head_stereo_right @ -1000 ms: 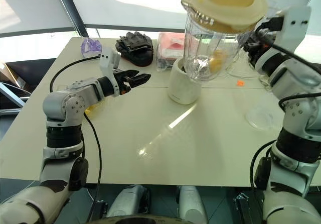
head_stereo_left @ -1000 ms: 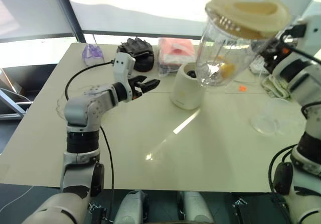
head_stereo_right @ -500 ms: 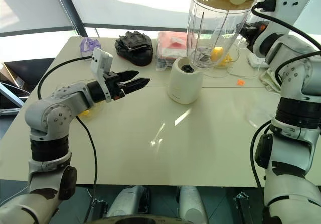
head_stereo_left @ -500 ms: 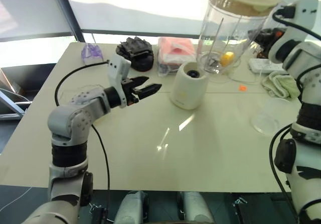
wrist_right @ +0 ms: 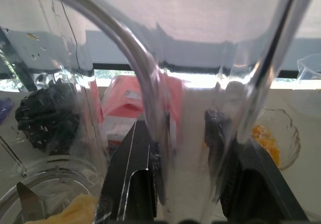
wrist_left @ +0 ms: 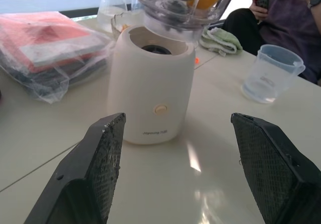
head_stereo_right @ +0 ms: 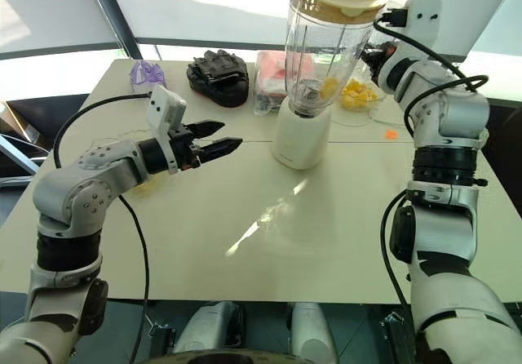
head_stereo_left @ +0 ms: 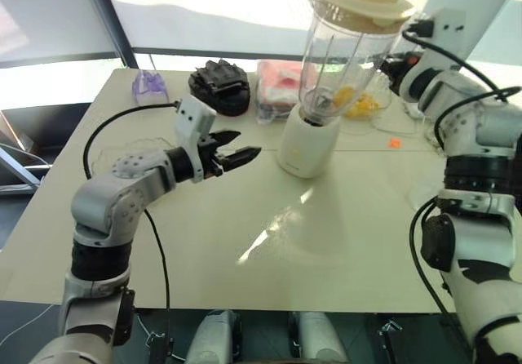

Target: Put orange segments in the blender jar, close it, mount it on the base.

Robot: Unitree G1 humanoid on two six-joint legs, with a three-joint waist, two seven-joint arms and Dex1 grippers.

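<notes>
Clear lidded blender jar (head_stereo_left: pixel 341 62) tilted just above cream base (head_stereo_left: pixel 307 140), orange segments (head_stereo_left: pixel 342 96) inside near the bottom

The lidded blender jar (head_stereo_left: pixel 342 50) hangs just over the base (head_stereo_left: pixel 307 146), held by the right pincer (head_stereo_left: pixel 390 68).

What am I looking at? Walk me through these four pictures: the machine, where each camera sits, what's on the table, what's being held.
This is a humanoid robot with two arms, working at a pale table. The two wide pictures come from cameras in its head. The two close ones come from a camera on each wrist.

Its right gripper is closed on the handle of a large clear plastic blender jar. The jar is lidded and has orange fruit segments inside. It is just above a squat cream-white base, but it is not yet seated.

The left gripper is open and empty, facing the base.

Also on the table are a glass bowl of fruit, a black glove, a plastic-wrapped pink packet and a clear measuring cup.
</notes>
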